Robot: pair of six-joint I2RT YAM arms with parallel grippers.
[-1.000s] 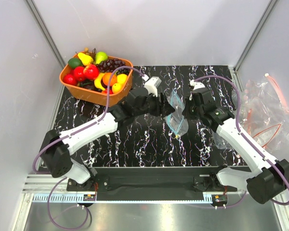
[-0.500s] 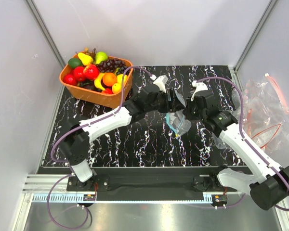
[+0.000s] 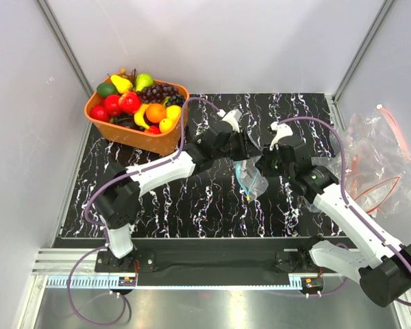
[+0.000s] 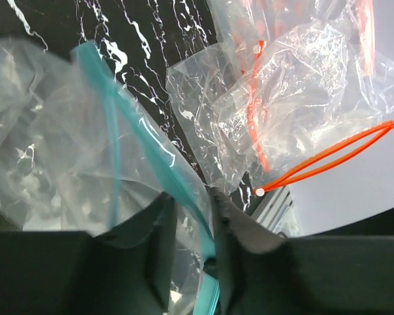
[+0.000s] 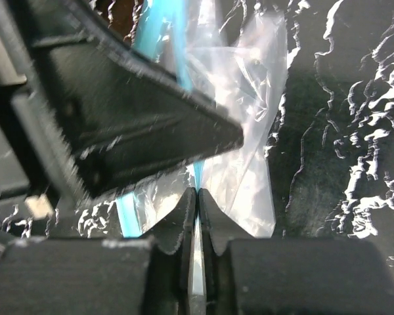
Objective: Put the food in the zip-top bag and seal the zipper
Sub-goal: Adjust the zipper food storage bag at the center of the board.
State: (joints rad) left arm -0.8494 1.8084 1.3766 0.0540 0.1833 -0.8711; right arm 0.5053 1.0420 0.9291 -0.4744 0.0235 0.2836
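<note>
The clear zip-top bag [image 3: 252, 179] hangs over the middle of the table between my two grippers. My right gripper [image 3: 264, 164] [image 5: 197, 191] is shut on its light blue zipper [image 5: 198, 172]. My left gripper [image 3: 249, 145] [image 4: 187, 197] is open, its jaws a little apart around the bag's top edge, with the zipper [image 4: 177, 180] running through the gap against the right finger. The food lies in the orange basket [image 3: 138, 141] at the far left: several red fruits [image 3: 113, 104], an orange one [image 3: 155, 112] and several yellow ones [image 3: 167, 125].
Grapes [image 3: 161, 90], a green pear and a lime share the basket. A pile of clear bags with red-orange strips [image 3: 373, 154] [image 4: 302, 111] lies beyond the table's right edge. White walls and metal posts enclose the black marbled table [image 3: 192, 199].
My left arm has reached right and forward, bringing its jaws onto the bag's top edge. My right gripper has shifted slightly left, holding the bag throughout.
</note>
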